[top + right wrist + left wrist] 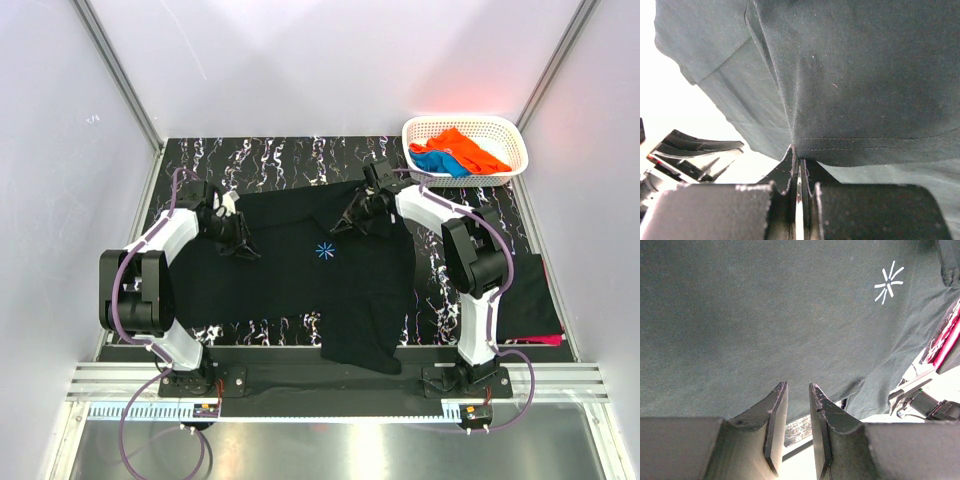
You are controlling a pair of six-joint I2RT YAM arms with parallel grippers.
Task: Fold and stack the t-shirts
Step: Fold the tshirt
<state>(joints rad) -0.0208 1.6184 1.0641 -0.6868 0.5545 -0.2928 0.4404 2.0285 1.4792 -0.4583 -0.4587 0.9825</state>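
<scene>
I am seeing the large black t-shirt (300, 285) lying spread on the table (270, 155) between my arms. My left gripper (797, 386) is over its left part, fingers a little apart, holding nothing. My right gripper (798, 156) is pinching the hem. Farther back, an orange t-shirt (462, 145) and a blue t-shirt (440, 163) are lying in the white basket (500, 124).

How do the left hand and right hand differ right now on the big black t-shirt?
The left hand is open, with a gap between its fingers and no cloth pinched. The right hand is shut on a fold of the black t-shirt. The left hand sits left of the starburst mark; the right hand sits right of it, nearer the white basket. Both are low over the shirt's far half.
</scene>
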